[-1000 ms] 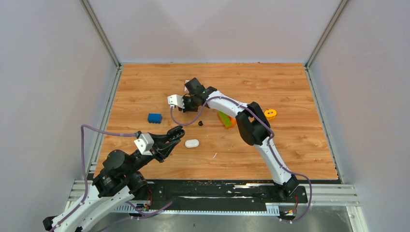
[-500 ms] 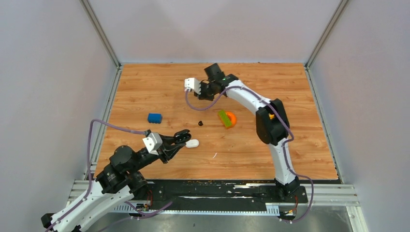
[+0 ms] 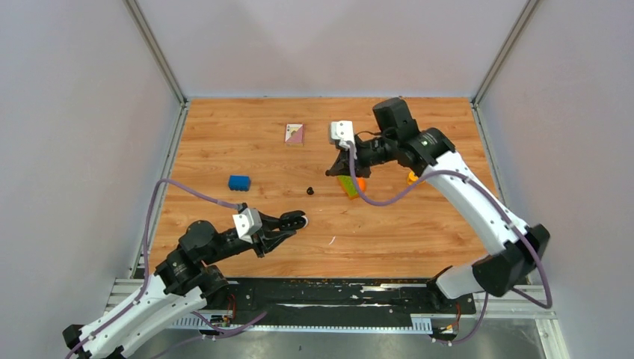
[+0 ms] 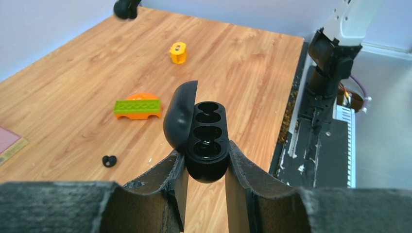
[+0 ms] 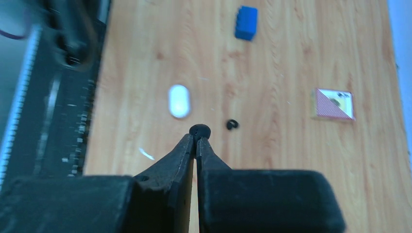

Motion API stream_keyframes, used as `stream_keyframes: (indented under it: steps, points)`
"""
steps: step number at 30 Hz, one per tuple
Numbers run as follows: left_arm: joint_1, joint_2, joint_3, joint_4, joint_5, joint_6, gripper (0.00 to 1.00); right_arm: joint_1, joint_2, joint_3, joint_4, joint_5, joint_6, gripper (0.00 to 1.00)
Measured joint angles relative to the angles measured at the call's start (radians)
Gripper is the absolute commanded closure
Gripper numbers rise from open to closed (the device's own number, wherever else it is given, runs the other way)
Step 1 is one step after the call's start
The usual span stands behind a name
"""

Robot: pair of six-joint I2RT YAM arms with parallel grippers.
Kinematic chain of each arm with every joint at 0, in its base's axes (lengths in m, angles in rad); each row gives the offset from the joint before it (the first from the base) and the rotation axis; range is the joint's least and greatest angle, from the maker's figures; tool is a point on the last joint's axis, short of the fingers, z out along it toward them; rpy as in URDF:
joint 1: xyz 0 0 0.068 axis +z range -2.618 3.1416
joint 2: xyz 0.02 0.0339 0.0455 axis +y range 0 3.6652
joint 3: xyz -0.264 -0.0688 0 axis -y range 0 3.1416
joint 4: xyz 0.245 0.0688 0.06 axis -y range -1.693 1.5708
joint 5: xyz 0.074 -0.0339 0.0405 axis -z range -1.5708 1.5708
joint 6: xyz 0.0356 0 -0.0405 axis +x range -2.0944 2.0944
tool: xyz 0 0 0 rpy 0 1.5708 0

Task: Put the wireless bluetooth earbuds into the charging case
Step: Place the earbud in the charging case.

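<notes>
Right gripper pinched nearly closed on one black earbud, which sits at the very fingertips, held off the table. Left gripper clamps the dark charging case by its sides, lid swung open to 9 o'clock, wells showing and looking empty.

Key relation, top view: the case at the left gripper lies at about 7 o'clock from the right gripper, well apart. In the left wrist view the case's long axis runs 12–6, wells in a row along it.

A second black earbud lies loose on the table, roughly between the two claws. White case lies flat on the wood.

Judgement: the right arm needs to travel toward 7 o'clock and descend over a well.
</notes>
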Motion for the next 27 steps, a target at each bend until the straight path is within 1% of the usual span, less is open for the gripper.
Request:
stream_keyframes:
  steps: [3, 6, 13, 17, 22, 27]
  points:
    - [0.000, 0.034, -0.002, 0.007, 0.045, 0.008, 1.00, 0.014, -0.116, -0.063, -0.009, -0.097, 0.058, 0.93]
    - [0.000, 0.073, -0.002, 0.014, 0.082, 0.018, 1.00, 0.035, -0.170, -0.115, -0.013, -0.160, 0.107, 0.93]
    - [0.000, 0.132, -0.003, 0.012, 0.129, 0.053, 1.00, 0.111, -0.171, -0.130, -0.006, -0.227, 0.199, 0.93]
    - [0.001, 0.129, -0.003, 0.012, 0.126, 0.064, 1.00, 0.151, -0.171, -0.150, 0.020, -0.239, 0.236, 0.93]
    - [0.014, 0.119, -0.003, 0.015, 0.122, 0.063, 1.00, 0.175, -0.184, -0.208, 0.039, -0.263, 0.259, 0.93]
    - [0.045, 0.151, -0.003, 0.038, 0.148, 0.046, 1.00, 0.187, -0.214, -0.240, 0.045, -0.273, 0.268, 0.93]
